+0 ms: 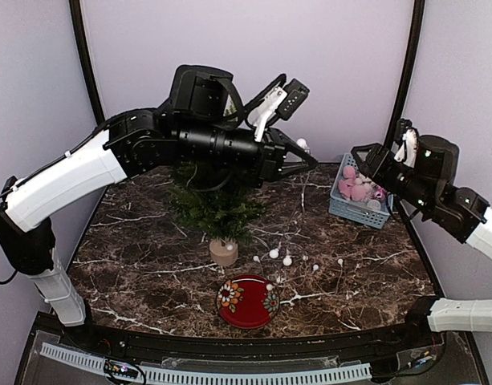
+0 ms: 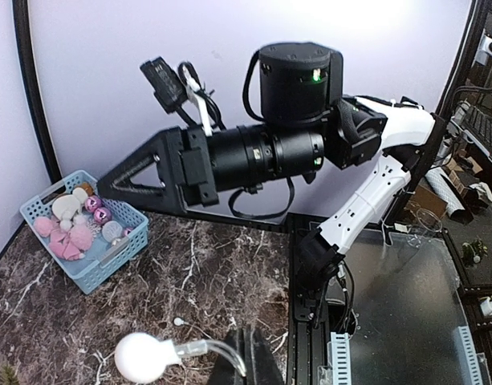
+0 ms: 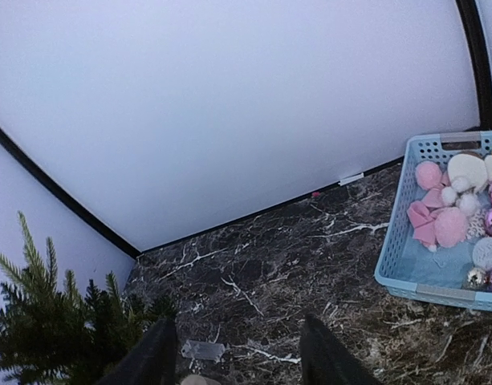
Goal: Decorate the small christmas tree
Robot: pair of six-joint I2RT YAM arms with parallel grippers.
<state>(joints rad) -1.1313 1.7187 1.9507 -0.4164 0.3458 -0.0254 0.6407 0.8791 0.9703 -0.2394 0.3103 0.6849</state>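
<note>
The small christmas tree [image 1: 217, 210] stands on its light-wood stump [image 1: 223, 252] at mid-table; its branches also show at the left of the right wrist view [image 3: 53, 329]. My left gripper [image 1: 308, 160] reaches high over and past the tree. It is shut [image 2: 247, 341] on the clear hook of a white ball ornament [image 2: 140, 357], which also shows in the top view [image 1: 302, 145]. My right gripper [image 1: 358, 154] hangs open and empty above the table near the basket; its fingers [image 3: 157, 353] stand wide apart.
A light-blue basket [image 1: 354, 212] of pink, white and shiny ornaments sits at the back right, also seen from both wrists [image 2: 117, 257] [image 3: 394, 233]. Several small white balls [image 1: 287, 261] lie near the stump. A red floral plate [image 1: 247, 309] sits in front. A clear scrap [image 3: 201, 350] lies on the marble.
</note>
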